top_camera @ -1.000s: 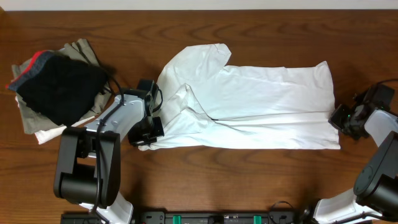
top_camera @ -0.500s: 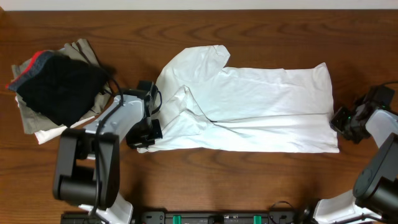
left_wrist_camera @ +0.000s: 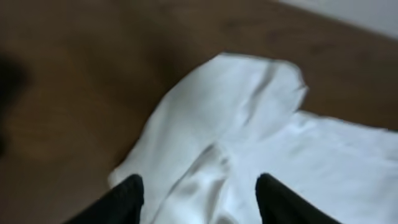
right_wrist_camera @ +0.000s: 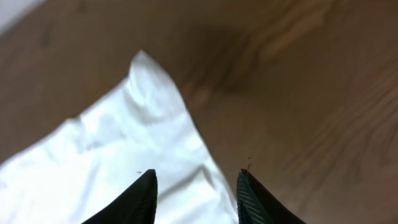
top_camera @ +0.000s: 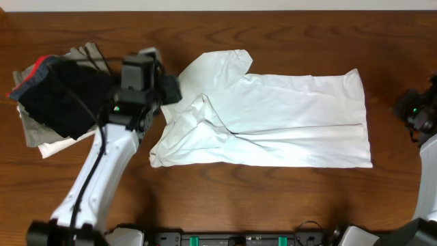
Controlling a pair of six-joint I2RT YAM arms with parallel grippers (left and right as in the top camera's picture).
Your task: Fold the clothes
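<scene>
The clothes (top_camera: 287, 116), a plain white garment, lie folded lengthwise and wrinkled across the middle of the wooden table, one sleeve turned up at the far left. My left gripper (top_camera: 176, 89) hovers raised over the garment's left end. In the left wrist view the gripper (left_wrist_camera: 199, 190) is open, the white cloth (left_wrist_camera: 249, 124) below it and nothing between the fingers. My right gripper (top_camera: 407, 109) sits off the garment's right edge. The right wrist view shows the gripper (right_wrist_camera: 196, 180) open above the garment's corner (right_wrist_camera: 149, 87), holding nothing.
A pile at the far left holds a black garment (top_camera: 65, 96) with a red and grey band, over a khaki-grey garment (top_camera: 89, 55). A bit of white cloth (top_camera: 51, 145) sticks out under the pile. Bare wood (top_camera: 273, 198) lies in front of the garment.
Both grippers opened and let go of the garment's ends. The left arm lifted and swung towards the back; the right gripper drew back to the right. The garment stayed flat.
</scene>
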